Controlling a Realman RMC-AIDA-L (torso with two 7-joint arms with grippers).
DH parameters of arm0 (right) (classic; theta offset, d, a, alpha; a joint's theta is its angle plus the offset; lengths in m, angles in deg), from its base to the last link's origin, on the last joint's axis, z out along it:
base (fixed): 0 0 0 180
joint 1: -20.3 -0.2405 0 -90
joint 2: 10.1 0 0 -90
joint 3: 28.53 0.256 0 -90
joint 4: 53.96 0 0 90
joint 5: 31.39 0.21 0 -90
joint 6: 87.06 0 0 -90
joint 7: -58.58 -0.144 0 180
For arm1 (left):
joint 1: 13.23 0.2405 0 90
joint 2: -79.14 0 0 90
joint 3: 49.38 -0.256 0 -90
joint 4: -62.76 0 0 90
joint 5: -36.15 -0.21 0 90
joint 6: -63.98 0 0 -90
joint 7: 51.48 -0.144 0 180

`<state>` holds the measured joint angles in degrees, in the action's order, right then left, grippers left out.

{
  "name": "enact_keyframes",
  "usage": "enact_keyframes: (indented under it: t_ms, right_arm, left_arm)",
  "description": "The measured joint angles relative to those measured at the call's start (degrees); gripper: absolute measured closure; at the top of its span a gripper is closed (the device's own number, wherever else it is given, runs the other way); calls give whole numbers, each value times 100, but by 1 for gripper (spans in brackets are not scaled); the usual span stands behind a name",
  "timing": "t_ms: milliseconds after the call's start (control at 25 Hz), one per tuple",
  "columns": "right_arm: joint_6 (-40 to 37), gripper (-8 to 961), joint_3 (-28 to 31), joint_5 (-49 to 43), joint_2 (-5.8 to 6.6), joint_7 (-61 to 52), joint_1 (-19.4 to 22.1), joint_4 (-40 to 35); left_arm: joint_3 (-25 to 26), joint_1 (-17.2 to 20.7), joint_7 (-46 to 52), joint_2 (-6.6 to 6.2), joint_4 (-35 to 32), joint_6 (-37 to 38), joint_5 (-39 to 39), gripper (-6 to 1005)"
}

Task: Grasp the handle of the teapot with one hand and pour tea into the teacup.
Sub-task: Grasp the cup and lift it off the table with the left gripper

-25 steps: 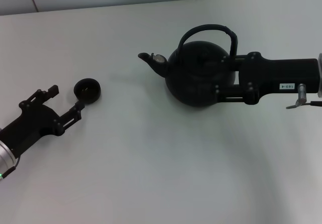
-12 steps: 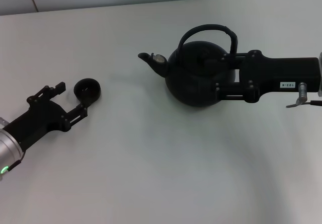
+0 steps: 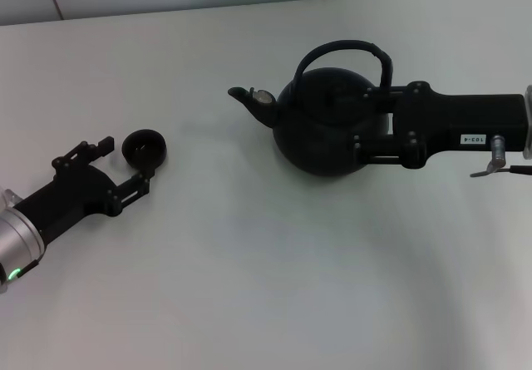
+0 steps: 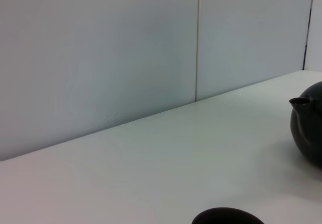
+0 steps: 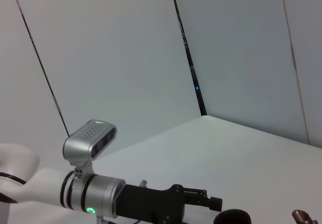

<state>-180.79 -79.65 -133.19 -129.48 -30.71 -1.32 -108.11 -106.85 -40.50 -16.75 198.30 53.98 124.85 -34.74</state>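
Both arms end in matte-black grippers, the left wrist (image 3: 15, 249) silver with a green light, the right bearing a white label (image 3: 473, 140).

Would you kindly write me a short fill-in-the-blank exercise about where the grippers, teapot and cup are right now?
1. The round matte-black teapot has its spout aimed toward the robot's ____ side.
2. The right gripper straddles the teapot's ____.
3. The open left gripper sits beside the tiny black ____.
4. The arched black handle is held by ____ gripper.

Missing words: left; body; teacup; neither
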Motion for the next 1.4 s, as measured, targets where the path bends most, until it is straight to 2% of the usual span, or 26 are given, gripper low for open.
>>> enact_keyframes:
  t_ms: [1200,1400]
  right_arm:
    - [-28,318,36,6,3,0,35,1]
    - [-13,318,42,5,9,0,35,1]
  left_arm:
    - [-212,-286,23,2,38,-282,10,231]
    - [-203,-317,75,2,48,-287,21,264]
